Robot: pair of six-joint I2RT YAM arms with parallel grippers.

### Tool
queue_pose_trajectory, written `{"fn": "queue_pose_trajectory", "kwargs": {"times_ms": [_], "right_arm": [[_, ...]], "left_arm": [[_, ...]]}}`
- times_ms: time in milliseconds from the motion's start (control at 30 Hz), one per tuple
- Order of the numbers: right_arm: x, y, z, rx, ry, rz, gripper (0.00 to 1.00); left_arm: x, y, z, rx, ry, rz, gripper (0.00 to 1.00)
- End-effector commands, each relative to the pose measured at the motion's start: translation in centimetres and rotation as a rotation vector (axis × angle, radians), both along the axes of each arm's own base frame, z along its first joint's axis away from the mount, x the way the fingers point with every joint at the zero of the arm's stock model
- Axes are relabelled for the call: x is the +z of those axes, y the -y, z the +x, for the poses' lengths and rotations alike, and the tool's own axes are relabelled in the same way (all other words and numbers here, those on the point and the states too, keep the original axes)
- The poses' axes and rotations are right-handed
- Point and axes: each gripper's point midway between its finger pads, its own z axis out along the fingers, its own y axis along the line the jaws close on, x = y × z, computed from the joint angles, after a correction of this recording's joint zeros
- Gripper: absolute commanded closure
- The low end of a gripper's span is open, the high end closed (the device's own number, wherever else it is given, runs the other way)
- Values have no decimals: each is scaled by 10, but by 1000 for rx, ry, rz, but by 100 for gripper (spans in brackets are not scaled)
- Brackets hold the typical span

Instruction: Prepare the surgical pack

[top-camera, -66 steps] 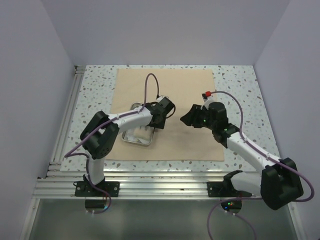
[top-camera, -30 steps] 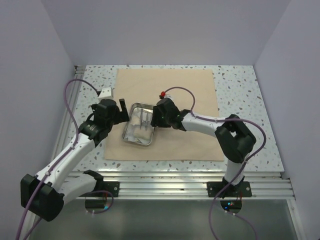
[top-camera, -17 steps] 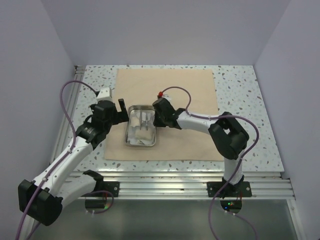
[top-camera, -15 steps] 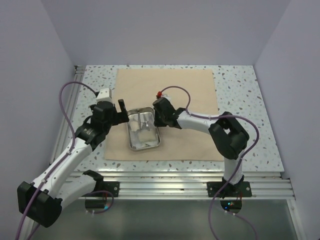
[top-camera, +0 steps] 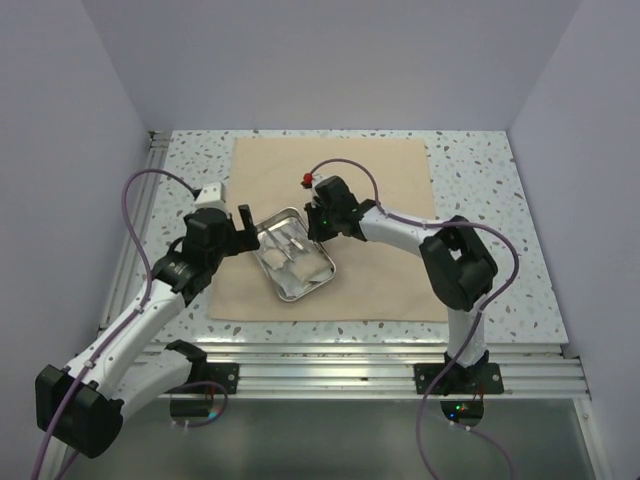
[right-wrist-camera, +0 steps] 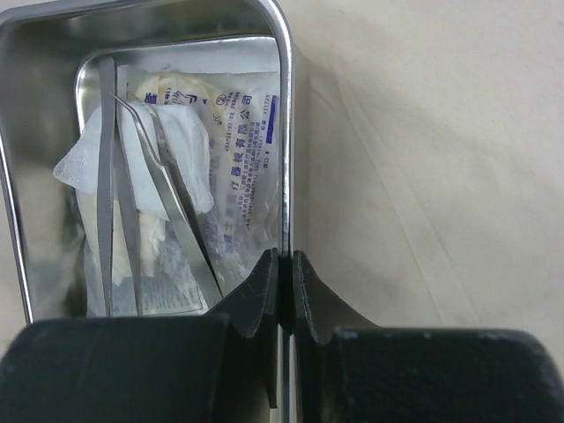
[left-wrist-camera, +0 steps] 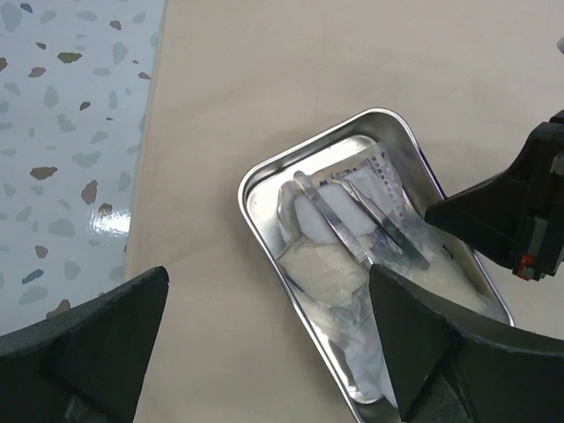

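The surgical pack lies unwrapped: a flat tan cloth (top-camera: 380,180) with a small steel tray (top-camera: 267,265) on its left half. White packets (right-wrist-camera: 238,123) and steel tweezers (left-wrist-camera: 339,225) lie in the tray (left-wrist-camera: 256,176). My right gripper (top-camera: 313,226) is shut on the tray's far right rim (right-wrist-camera: 284,132), one finger inside the wall and one outside (right-wrist-camera: 285,264). My left gripper (top-camera: 238,232) hovers open over the tray's left edge and the cloth (left-wrist-camera: 264,352), holding nothing.
Speckled tabletop (top-camera: 470,160) borders the cloth on all sides. An aluminium rail (top-camera: 320,350) runs along the near edge, and grey walls close in the left, right and back. The right arm's purple cable (top-camera: 345,165) arches over the cloth.
My right gripper has shut on the tray rim and moved down and left. The tray has turned, its near end swinging right. The left gripper has opened wider and moved up and left.
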Motion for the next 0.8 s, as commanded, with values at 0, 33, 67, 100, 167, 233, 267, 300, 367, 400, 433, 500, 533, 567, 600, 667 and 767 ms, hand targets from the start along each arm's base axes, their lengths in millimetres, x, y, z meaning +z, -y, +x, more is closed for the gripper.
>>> {"fn": "queue_pose_trajectory", "kwargs": {"times_ms": [0, 33, 67, 100, 167, 233, 267, 300, 367, 400, 433, 500, 533, 567, 600, 667, 767], "right_arm": [[36, -43, 12, 213, 122, 98, 99], [42, -47, 16, 233, 139, 109, 99], [36, -50, 16, 256, 135, 104, 98], [37, -55, 13, 289, 128, 122, 98], [35, -59, 16, 312, 140, 117, 98], [32, -56, 22, 310, 145, 87, 98], [28, -55, 25, 316, 150, 73, 98], [26, -54, 27, 314, 147, 69, 98], [28, -53, 34, 315, 159, 60, 98], [23, -51, 35, 314, 147, 45, 98], [26, -52, 40, 307, 161, 42, 98], [20, -51, 43, 301, 150, 28, 98], [24, -52, 48, 297, 157, 36, 98], [24, -51, 51, 289, 160, 30, 98], [23, -50, 52, 283, 159, 23, 98], [25, -47, 61, 262, 166, 17, 98], [28, -43, 72, 231, 165, 27, 97]], "left_arm": [[9, 2, 5, 10, 57, -47, 1], [8, 1, 3, 12, 57, -48, 1], [8, 1, 4, 14, 62, -50, 1], [7, 0, 3, 19, 61, -50, 1], [8, -3, 1, 29, 68, -47, 1], [10, -5, 1, 37, 75, -46, 1], [10, -5, 1, 37, 72, -44, 1], [11, -5, 0, 37, 77, -44, 1], [11, -6, -1, 39, 74, -40, 1], [12, -7, 0, 42, 77, -40, 1], [12, -8, -1, 47, 78, -37, 1], [13, -8, -1, 49, 81, -39, 1], [14, -9, -1, 52, 82, -37, 1], [14, -9, -1, 51, 83, -39, 1], [14, -9, -1, 52, 82, -37, 1], [15, -10, -1, 56, 86, -37, 1], [14, -11, -1, 59, 84, -32, 1]]}}
